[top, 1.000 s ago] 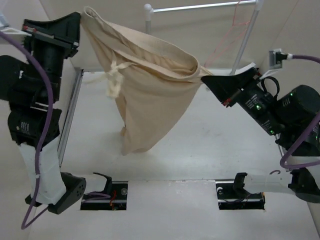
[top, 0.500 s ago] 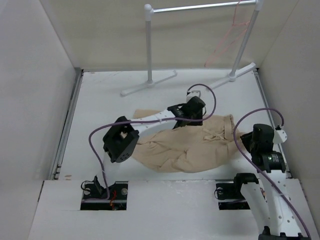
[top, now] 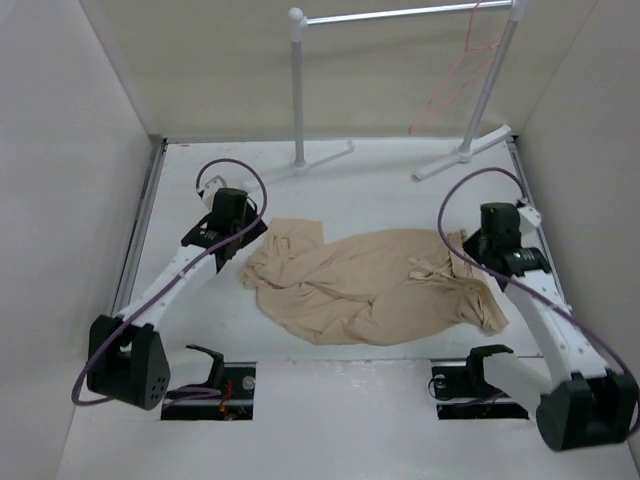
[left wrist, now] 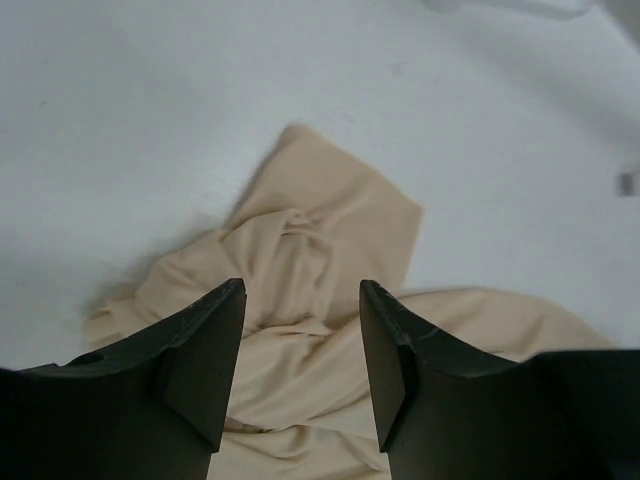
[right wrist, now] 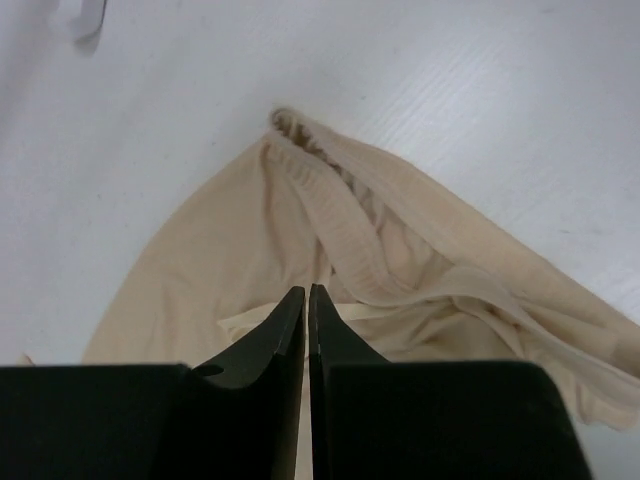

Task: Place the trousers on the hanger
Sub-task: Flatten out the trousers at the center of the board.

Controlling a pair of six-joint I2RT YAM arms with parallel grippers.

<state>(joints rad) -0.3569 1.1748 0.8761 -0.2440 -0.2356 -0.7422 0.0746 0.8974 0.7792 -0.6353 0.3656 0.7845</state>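
The tan trousers [top: 370, 285] lie crumpled on the white table, with the drawstring waistband at the right. The pink wire hanger [top: 455, 80] hangs from the right end of the rack bar at the back, away from both arms. My left gripper [top: 243, 238] is open and empty, just above the left end of the trousers [left wrist: 300, 250]; the cloth shows between its jaws. My right gripper [top: 470, 255] is shut over the waistband end [right wrist: 340, 200]; its jaws are pressed together with no cloth visibly held.
The white tubular rack [top: 298, 90] with its metal bar stands at the back, its feet spread on the table. White walls close the left, right and back sides. Two base recesses sit at the near edge.
One second ago both grippers held the trousers stretched in the air. Half a second ago they lay on the table with the left arm across them. Now the arms are at either end.
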